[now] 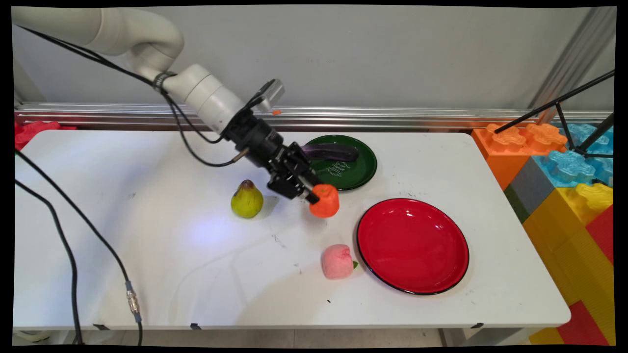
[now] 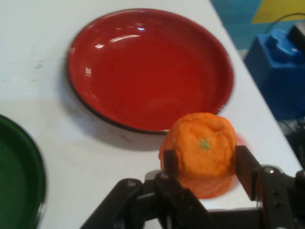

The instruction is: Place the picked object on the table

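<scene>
Orange and soft-looking, the toy orange (image 1: 325, 200) is sitting clamped between the two fingers of the black gripper (image 1: 316, 196), which is closing on it from both sides. From the hand camera, the orange (image 2: 202, 155) is filling the gap of the gripper (image 2: 205, 164), with one finger (image 2: 248, 171) pressing its right side and the other touching its left, and a small green star-shaped mark is showing on its top face. The fruit is not resting on the white table (image 1: 147, 255) but hanging well above it.

The arm is reaching in from the upper left, slanting down toward the middle of the table. A red plate (image 1: 412, 245) is lying to the right of the orange and nearer the front edge, apart from it; in the hand view the same plate (image 2: 150, 67) is lying beyond the fruit. A green plate (image 1: 355, 171) is sitting just behind the gripper, with a dark purple eggplant (image 1: 333, 152) lying on it; only its rim (image 2: 28, 162) is peeking in at the hand view's left edge.

A yellow-green pear (image 1: 247, 199) is standing upright to the left of the gripper, near it but not touching. A pink peach (image 1: 337, 262) is lying in front of the orange, just beside the red plate's left rim. Big coloured building blocks (image 1: 564, 166) are stacked past the table's right end.
</scene>
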You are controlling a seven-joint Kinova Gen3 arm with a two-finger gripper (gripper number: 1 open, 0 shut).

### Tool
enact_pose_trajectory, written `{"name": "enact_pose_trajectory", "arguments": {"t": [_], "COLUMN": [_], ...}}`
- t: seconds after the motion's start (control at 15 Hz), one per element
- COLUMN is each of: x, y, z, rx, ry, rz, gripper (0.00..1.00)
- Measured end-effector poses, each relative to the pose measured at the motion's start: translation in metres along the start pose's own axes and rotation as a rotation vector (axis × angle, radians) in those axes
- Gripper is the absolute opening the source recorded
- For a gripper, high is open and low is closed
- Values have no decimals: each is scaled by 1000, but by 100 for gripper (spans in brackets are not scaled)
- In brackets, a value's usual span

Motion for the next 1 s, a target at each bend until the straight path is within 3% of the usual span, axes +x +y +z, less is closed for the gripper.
{"name": "enact_pose_trajectory", "arguments": {"t": [0.2, 0.47, 0.67, 1.0], "x": [-10, -26, -40, -63], "y": [17, 36, 44, 49], "z": [-2, -4, -2, 9], "rx": [-54, -96, -96, -64], "ry": [-11, -31, -54, -94], "rz": [8, 25, 45, 88], "gripper": [0, 0, 0, 0]}}
